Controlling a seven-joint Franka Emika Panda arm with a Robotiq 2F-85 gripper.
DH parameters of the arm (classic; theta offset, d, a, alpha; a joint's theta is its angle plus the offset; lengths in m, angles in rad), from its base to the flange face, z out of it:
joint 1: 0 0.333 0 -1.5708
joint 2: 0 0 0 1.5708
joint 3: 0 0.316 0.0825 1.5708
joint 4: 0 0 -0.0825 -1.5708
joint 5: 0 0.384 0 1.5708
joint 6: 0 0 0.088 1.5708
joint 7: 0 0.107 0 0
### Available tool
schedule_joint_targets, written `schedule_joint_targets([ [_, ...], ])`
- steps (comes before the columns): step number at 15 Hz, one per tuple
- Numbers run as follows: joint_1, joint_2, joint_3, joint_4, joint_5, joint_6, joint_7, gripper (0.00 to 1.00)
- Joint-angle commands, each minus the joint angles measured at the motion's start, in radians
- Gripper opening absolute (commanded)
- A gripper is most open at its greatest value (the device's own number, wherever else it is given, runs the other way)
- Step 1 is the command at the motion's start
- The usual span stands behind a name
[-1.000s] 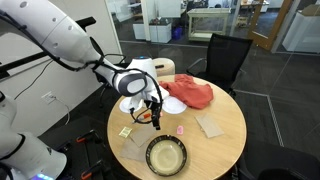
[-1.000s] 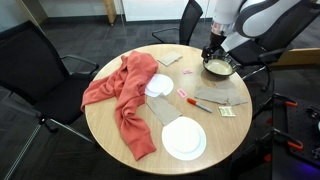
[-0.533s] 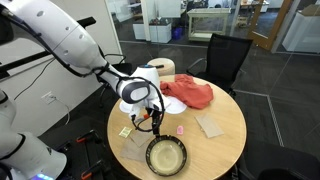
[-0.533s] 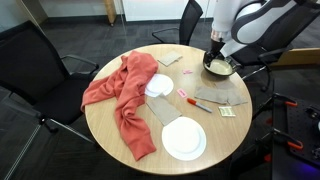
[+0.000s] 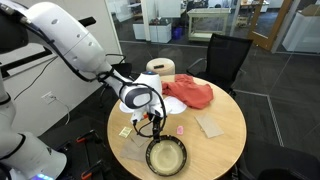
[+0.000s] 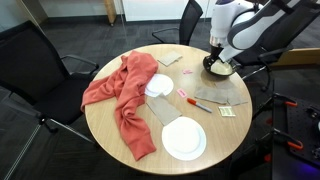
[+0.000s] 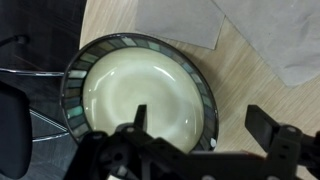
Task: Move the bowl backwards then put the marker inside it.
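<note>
Lowered closer to the bowl (image 5: 166, 156), the gripper (image 5: 156, 127) is held open and empty; the rim is to be grasped next for the backward move.

Heads up, in the wrist view the bowl (image 7: 140, 85) loses its lower rim behind the dark, blurry gripper (image 7: 200, 116) along the bottom edge, and in an exterior view the marker (image 6: 196, 103) right of centre shows in full.
</note>
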Motion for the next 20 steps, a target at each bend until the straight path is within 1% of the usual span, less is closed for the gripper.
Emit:
schedule_joint_targets([
  [1,0.026,0.035,-0.015,0.029,0.04,0.013,-0.041,1.0],
  [10,0.057,0.115,-0.019,0.133,0.075,-0.002,-0.053,1.0],
  [20,0.056,0.198,-0.024,0.235,0.104,-0.033,-0.058,1.0],
])
